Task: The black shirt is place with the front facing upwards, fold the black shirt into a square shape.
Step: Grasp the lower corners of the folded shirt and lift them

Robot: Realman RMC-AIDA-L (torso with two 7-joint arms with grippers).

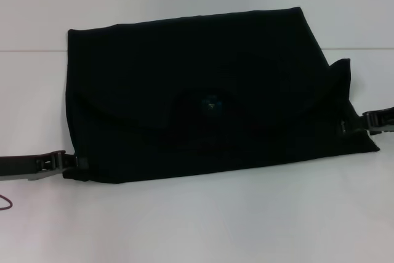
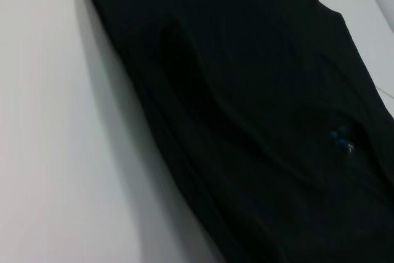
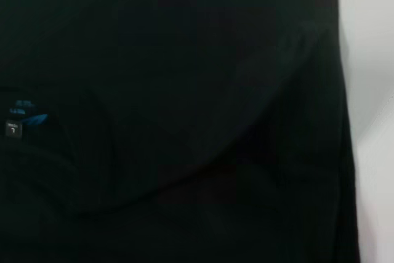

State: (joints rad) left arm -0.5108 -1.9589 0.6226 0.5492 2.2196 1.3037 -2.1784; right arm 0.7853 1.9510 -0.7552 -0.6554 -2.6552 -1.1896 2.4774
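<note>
The black shirt [image 1: 209, 90] lies on the white table [image 1: 197, 220] in front of the robot, folded into a broad, wide block with its long edges running side to side. A curved neckline fold shows across its middle, and the small blue neck label [image 1: 212, 104] sits near the centre. The shirt's right near corner sticks out in a loose point, and a small flap stands up along its right edge.

The left gripper [image 1: 74, 162] is at the shirt's left near corner, its tips touching the cloth edge; whether it pinches the cloth cannot be told. The right gripper [image 1: 369, 121] is at the shirt's right edge, just beside the loose corner, and its grip cannot be told either.

No containers appear in any view.
</note>
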